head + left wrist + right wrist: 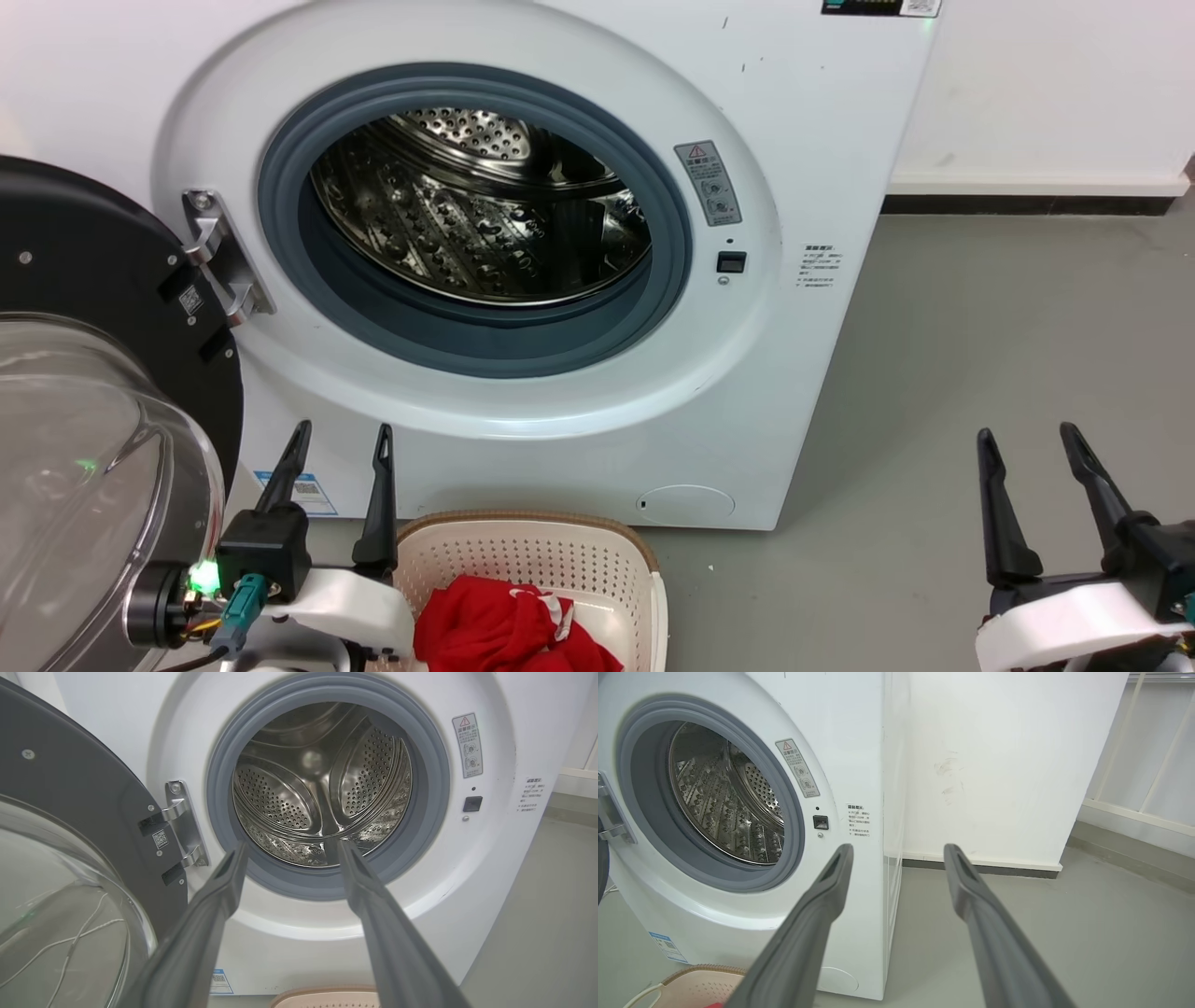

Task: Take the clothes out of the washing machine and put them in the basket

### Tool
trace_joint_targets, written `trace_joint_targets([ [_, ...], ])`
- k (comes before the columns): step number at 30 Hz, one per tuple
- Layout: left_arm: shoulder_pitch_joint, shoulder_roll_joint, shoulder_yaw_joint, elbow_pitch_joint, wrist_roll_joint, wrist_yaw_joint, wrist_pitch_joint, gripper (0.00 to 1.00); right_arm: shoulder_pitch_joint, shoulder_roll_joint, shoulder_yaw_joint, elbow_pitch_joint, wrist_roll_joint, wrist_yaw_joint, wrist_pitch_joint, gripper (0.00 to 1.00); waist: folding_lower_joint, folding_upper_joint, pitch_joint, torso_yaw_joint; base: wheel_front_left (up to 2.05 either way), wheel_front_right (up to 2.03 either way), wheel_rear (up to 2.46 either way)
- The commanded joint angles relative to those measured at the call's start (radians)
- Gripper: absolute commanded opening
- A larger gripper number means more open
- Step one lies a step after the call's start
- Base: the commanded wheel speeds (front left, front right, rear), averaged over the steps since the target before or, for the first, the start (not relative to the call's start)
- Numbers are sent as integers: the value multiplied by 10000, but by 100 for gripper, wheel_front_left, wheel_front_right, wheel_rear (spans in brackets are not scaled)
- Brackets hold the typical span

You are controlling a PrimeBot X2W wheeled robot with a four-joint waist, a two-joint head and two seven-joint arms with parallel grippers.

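The clothes [509, 635], a bright red heap with white patches, lie in the cream basket [560, 546] just in front of the washing machine [822, 168] (its black-framed door [93, 271] is swung out to the left). The left gripper [342, 431] hovers beside the basket's left rim, fingers spread, holding nothing. The right gripper [1027, 434], well apart over the grey floor [980, 327], is likewise spread and unladen.

The washer [822, 140] had a smooth, glossy white shell. Its drum [485, 224] was shiny perforated steel inside a matt grey rubber seal [467, 350]. The door [75, 467] was clear glossy glass in a black frame. The basket [523, 560] was perforated cream plastic, and the clothes [504, 625] were soft red fabric.
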Motion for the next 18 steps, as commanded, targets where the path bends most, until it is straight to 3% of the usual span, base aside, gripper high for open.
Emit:
trace_joint_targets([
  [1, 140, 48, 9, -3, -68, 25, 43, 100, 129, 7, -11, -48, 68, -7, 17, 100, 1, 0, -21, -22, 0, 0, 0],
  [18, 114, 119, 5, 727, -419, 10, 84, 100, 359, 6, 61, -158, 162, -7, 211, 100, 1, 0, -131, -136, 0, 0, 0],
])
